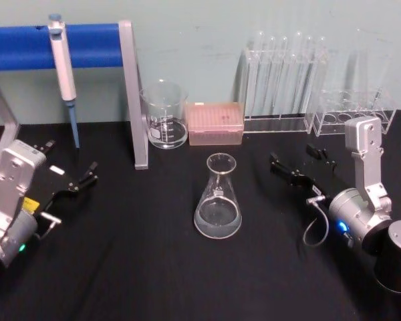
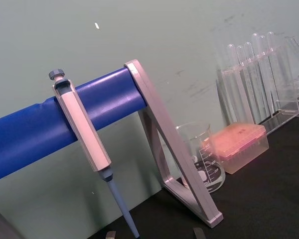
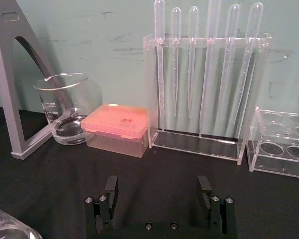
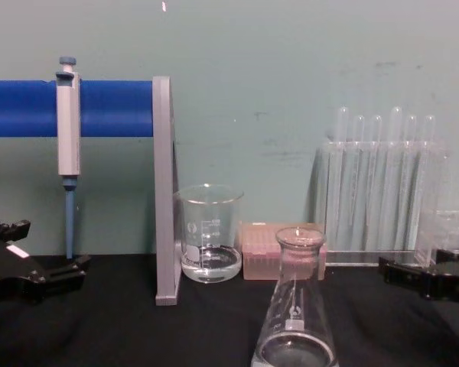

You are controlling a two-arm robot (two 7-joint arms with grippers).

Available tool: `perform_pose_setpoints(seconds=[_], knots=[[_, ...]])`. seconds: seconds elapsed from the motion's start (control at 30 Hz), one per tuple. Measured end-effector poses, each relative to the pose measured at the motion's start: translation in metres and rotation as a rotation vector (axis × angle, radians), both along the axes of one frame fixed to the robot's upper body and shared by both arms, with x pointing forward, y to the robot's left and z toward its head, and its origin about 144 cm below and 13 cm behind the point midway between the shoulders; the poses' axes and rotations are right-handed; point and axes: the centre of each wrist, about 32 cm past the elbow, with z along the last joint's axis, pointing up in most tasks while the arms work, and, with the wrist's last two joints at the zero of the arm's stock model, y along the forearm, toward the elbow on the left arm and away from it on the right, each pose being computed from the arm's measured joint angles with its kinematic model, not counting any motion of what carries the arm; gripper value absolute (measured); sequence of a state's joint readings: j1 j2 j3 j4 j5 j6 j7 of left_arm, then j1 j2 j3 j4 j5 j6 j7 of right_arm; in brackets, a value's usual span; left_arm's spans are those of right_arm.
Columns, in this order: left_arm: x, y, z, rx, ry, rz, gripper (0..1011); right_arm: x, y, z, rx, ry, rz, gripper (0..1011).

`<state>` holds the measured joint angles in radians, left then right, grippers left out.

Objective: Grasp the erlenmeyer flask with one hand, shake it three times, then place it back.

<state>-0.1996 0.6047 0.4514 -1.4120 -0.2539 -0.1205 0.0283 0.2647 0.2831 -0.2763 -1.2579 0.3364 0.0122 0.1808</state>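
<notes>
Your right gripper [image 1: 301, 165] hangs low over the black table [image 1: 120, 267], to the right of the erlenmeyer flask [image 1: 218, 200] and well apart from it, its arm bent back toward the table's right edge. In the right wrist view you can see that gripper [image 3: 159, 187] with its two fingers [image 3: 111, 186] spread wide and nothing between them. Your left gripper [image 1: 80, 180] sits on the far left, pointing inward, also clear of the flask; whether its fingers are apart or closed I cannot tell. The flask stands upright near the middle of the table, in front of the beaker [image 1: 164, 115] and the pink tip box [image 1: 215, 123]. The chest view gives you its side profile [image 4: 294, 321], with a small white mark on the glass, though its base is cut off at the lower edge. The right wrist view catches only a curved sliver of the flask [image 3: 10, 229] in one corner. The left wrist view looks past the table to the pipette [image 2: 84, 134] hanging on the blue bar [image 2: 30, 134]. The clear rack [image 1: 281, 73] to the right of the tip box holds slim tubes that blur together from the head; the right wrist view shows them separately.
</notes>
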Motion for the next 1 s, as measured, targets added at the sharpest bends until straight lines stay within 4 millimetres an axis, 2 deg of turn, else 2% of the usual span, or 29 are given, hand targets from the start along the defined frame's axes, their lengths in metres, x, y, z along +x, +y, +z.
perform_pose_setpoints(seconds=[1.0], knots=[[0.0, 0.0, 0.0, 0.0, 0.0, 0.0, 1001, 0.0, 0.0, 0.0, 0.0, 0.0, 0.0, 1000]])
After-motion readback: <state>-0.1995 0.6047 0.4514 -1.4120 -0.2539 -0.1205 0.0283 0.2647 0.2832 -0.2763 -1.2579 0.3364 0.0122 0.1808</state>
